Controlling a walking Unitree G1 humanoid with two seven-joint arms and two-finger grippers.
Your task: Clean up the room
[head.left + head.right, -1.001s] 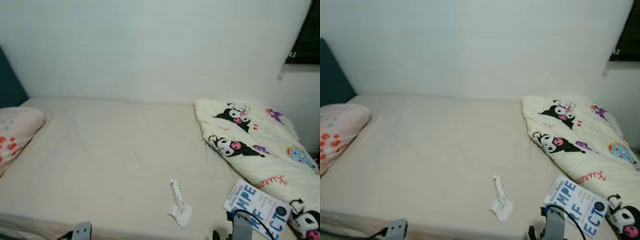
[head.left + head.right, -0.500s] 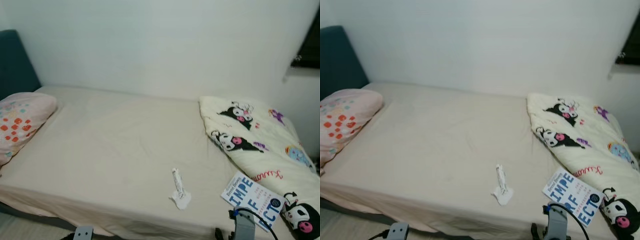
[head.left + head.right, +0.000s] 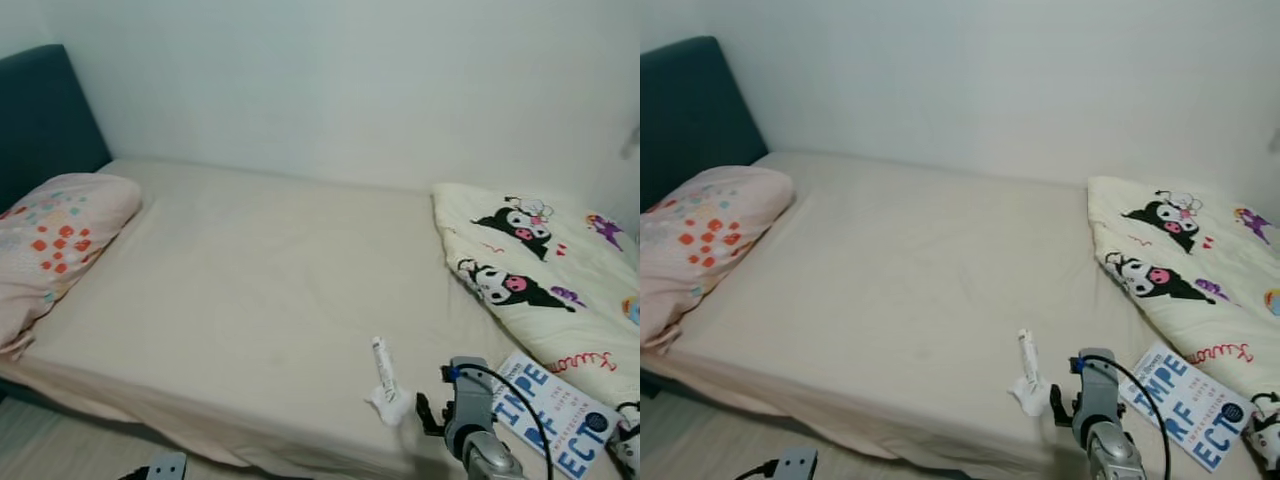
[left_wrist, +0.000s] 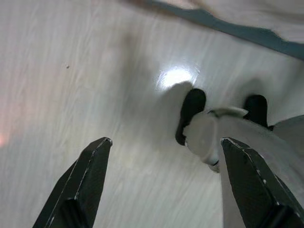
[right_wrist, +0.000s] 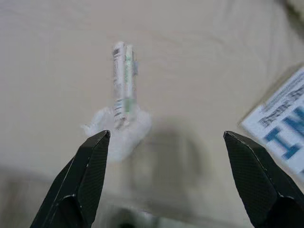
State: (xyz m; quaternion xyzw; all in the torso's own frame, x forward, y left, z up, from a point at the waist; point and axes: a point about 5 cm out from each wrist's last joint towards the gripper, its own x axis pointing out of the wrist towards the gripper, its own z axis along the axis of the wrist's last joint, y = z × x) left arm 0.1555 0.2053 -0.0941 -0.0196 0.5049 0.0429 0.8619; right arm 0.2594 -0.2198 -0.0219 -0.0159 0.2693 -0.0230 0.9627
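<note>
A white tube (image 3: 381, 360) lies on the cream bed sheet (image 3: 250, 290) near the front edge, its near end on a crumpled white tissue (image 3: 391, 406). In the right wrist view the tube (image 5: 123, 80) and tissue (image 5: 118, 130) sit just ahead of my right gripper (image 5: 167, 137), which is open and holds nothing. My right arm (image 3: 465, 420) rises beside the tissue, left of a white book with blue letters (image 3: 560, 415). My left gripper (image 4: 166, 140) hangs open over the pale floor.
A pink spotted pillow (image 3: 55, 240) lies at the left, before a dark teal headboard (image 3: 40, 120). A cream blanket with cartoon figures (image 3: 540, 270) is bunched at the right. A white wall backs the bed. Pale floor (image 3: 60, 450) shows at the bottom left.
The camera has shifted, bringing more headboard, pillow and floor into view. My right arm has risen higher in the picture, beside the tissue and tube.
</note>
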